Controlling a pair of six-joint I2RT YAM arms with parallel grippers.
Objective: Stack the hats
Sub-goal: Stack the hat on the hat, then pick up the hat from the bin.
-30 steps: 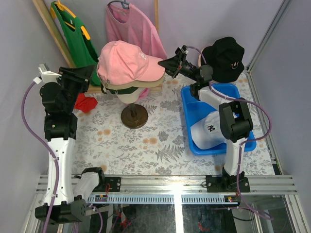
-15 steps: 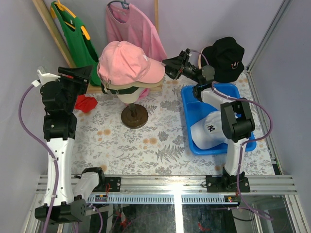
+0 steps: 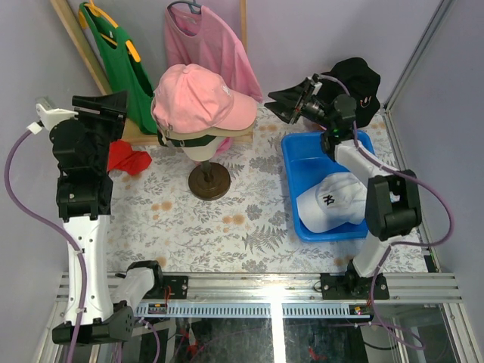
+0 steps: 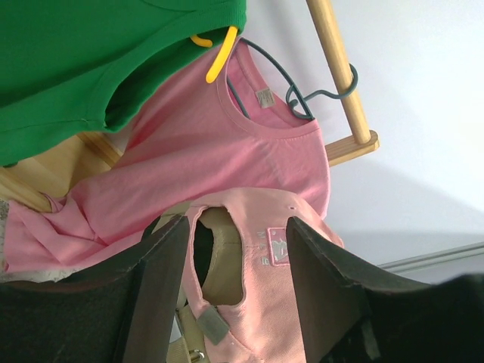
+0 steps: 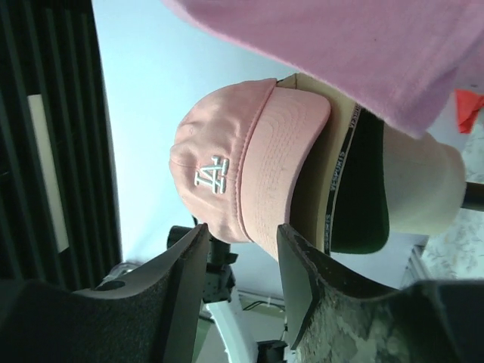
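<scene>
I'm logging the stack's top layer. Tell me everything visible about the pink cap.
The pink cap is a soft, cotton-looking baseball cap with a white embroidered logo in front and a strap opening behind. It sits upright atop the stack, on the tan cap, brim pointing right in the overhead view.

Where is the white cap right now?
Seen from above, the white cap lies inside the blue bin on the right side of the table, with the black hat behind it.

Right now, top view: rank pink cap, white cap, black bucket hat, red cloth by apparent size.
1. pink cap, raised nearer the camera
2. white cap
3. black bucket hat, partly hidden by the right arm, so unsure
4. red cloth
</scene>
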